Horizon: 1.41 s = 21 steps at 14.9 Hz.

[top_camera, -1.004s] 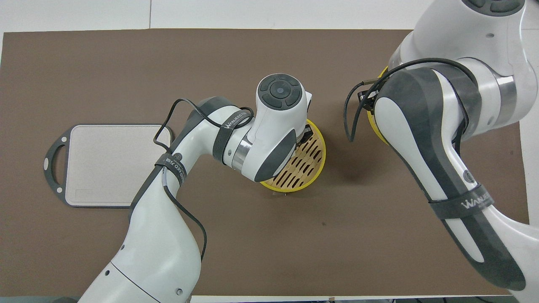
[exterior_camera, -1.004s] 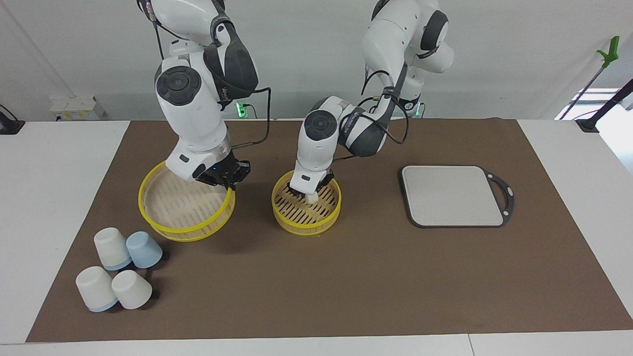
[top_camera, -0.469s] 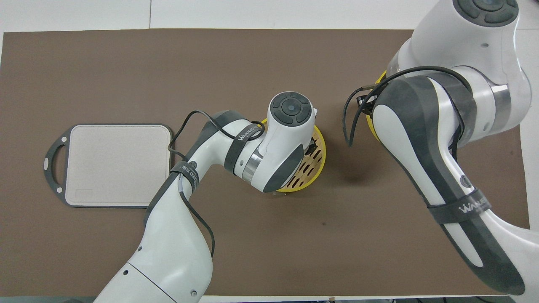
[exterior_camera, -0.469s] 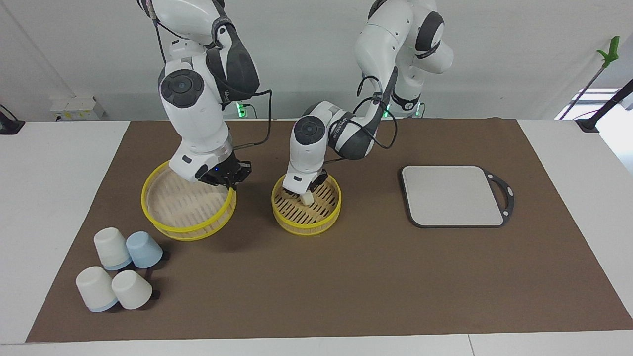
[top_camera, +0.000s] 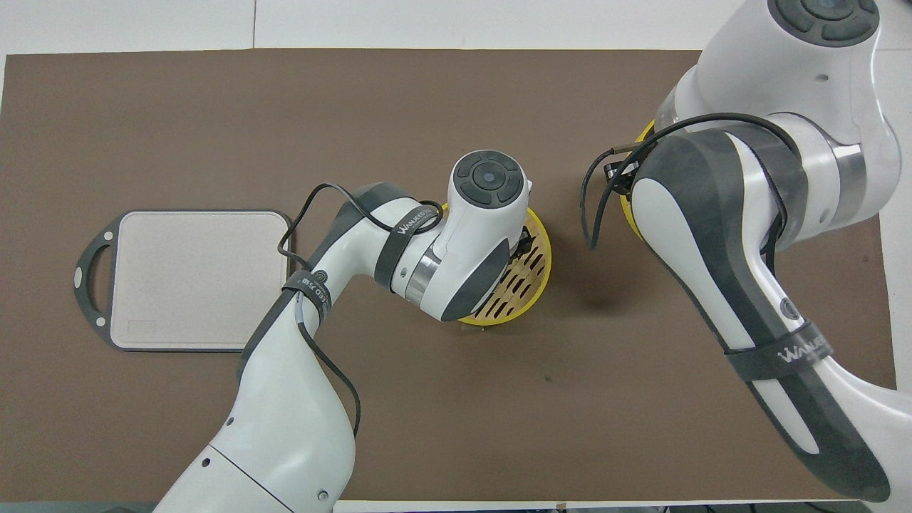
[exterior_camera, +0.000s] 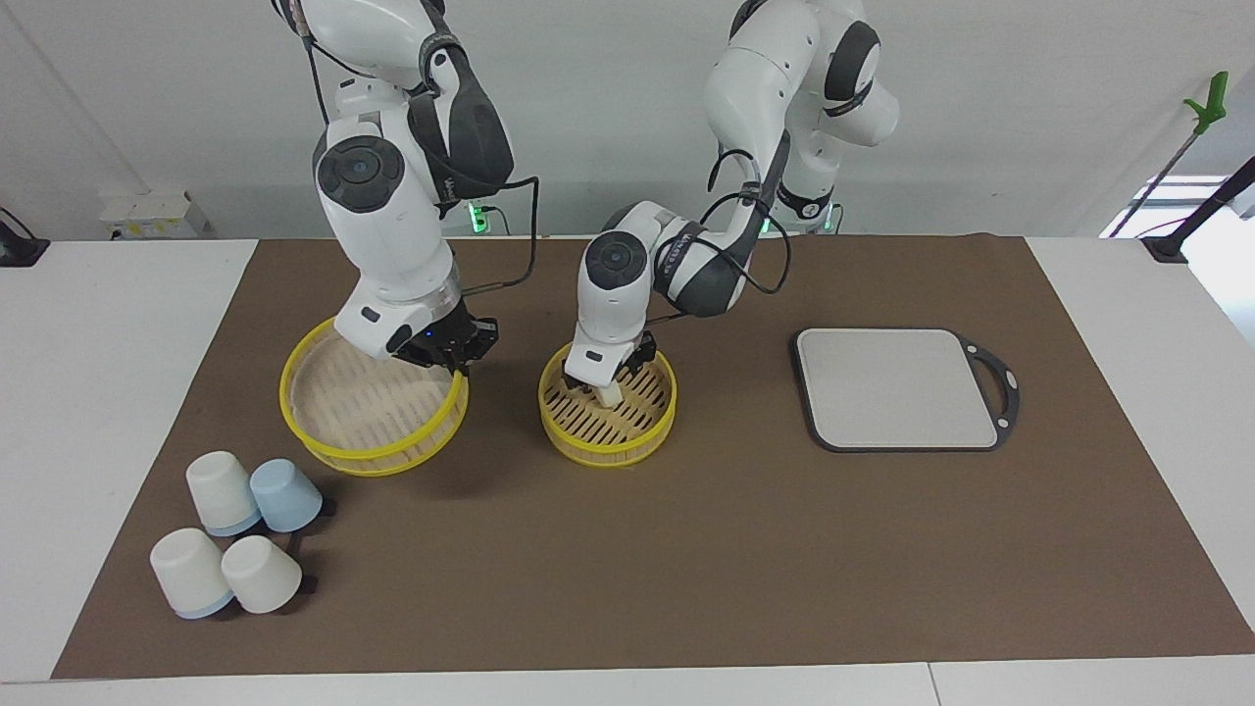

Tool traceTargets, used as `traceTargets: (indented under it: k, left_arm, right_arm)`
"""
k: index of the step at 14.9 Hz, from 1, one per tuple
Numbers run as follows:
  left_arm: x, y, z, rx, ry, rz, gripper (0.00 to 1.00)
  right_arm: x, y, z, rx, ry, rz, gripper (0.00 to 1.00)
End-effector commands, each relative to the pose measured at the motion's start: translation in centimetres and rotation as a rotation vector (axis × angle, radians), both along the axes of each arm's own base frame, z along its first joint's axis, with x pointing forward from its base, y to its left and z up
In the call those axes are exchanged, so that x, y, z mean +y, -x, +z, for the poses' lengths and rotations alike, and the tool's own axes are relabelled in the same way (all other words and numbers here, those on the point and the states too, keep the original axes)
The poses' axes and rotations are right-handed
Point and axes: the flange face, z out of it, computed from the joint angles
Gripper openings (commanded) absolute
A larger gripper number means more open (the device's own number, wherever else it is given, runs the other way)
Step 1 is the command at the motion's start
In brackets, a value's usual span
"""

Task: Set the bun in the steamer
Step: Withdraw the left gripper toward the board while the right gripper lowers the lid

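The bun (exterior_camera: 611, 395) is a small cream-white lump at the tips of my left gripper (exterior_camera: 600, 389), low inside the steamer (exterior_camera: 608, 453), just above its slotted floor. The left gripper is open around the bun. In the overhead view the left arm covers the bun and most of the steamer (top_camera: 538, 274). My right gripper (exterior_camera: 453, 365) is shut on the rim of the larger yellow-rimmed top piece (exterior_camera: 368, 451). It holds that piece tilted beside the steamer, toward the right arm's end. Only a yellow sliver of the top piece (top_camera: 627, 210) shows in the overhead view.
A grey board with a black handle (exterior_camera: 897, 387) lies toward the left arm's end and also shows in the overhead view (top_camera: 192, 278). Several white and blue cups (exterior_camera: 240, 534) lie farther from the robots than the top piece. A brown mat (exterior_camera: 686, 569) covers the table.
My left gripper lowered slightly and opened around the bun, staying low in the steamer. My right gripper held the top piece's rim nearly still.
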Motion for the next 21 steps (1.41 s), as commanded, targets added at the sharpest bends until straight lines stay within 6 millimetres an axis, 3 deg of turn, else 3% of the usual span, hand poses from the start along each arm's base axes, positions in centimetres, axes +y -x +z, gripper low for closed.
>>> traceTargets:
  k: [1, 3, 5, 8, 12, 13, 15, 17, 18, 20, 21]
  left_arm:
    - [2.4, -2.0, 2.2, 0.005, -0.003, 0.052, 1.00]
    - [4.4, -3.3, 5.7, -0.022, 0.019, 0.100, 1.00]
    - [9.1, -5.2, 10.2, -0.060, 0.026, 0.161, 1.00]
    - [18.0, -7.7, 13.9, -0.060, 0.008, 0.233, 1.00]
    - [29.9, -9.3, 17.5, -0.021, 0.009, 0.086, 1.00]
    - [32.3, -8.9, 18.5, -0.002, 0.016, 0.034, 1.00]
    - [36.7, -7.6, 19.5, 0.026, 0.002, -0.095, 1.00]
    - [38.7, -5.8, 20.3, 0.025, -0.017, -0.181, 1.00]
    - [40.8, -5.0, 21.1, 0.016, -0.013, -0.164, 1.00]
    - [42.5, -3.0, 22.8, -0.004, 0.000, -0.195, 1.00]
    - [43.5, -1.8, 22.6, 0.006, 0.008, -0.214, 1.00]
  right_arm:
    - [-0.2, 0.6, 0.7, -0.014, -0.022, -0.014, 0.00]
    - [0.2, 0.6, 1.1, -0.024, -0.024, -0.020, 0.00]
    - [1.8, 1.1, 1.1, -0.028, -0.018, -0.075, 0.00]
    - [6.2, 1.7, 1.2, -0.088, -0.033, -0.163, 0.00]
    - [13.5, 3.9, 0.8, -0.110, -0.051, -0.208, 0.00]
    - [16.5, 4.9, 0.3, -0.115, -0.059, -0.205, 0.00]
    - [18.4, 5.2, -0.6, -0.105, -0.088, -0.229, 0.00]
    - [21.5, 6.1, -2.1, -0.057, -0.135, -0.266, 0.00]
    - [22.9, 6.1, -2.6, -0.052, -0.133, -0.301, 0.00]
    - [24.7, 5.7, -4.3, -0.039, -0.112, -0.323, 0.00]
    - [25.0, 5.5, -5.1, -0.032, -0.106, -0.323, 0.00]
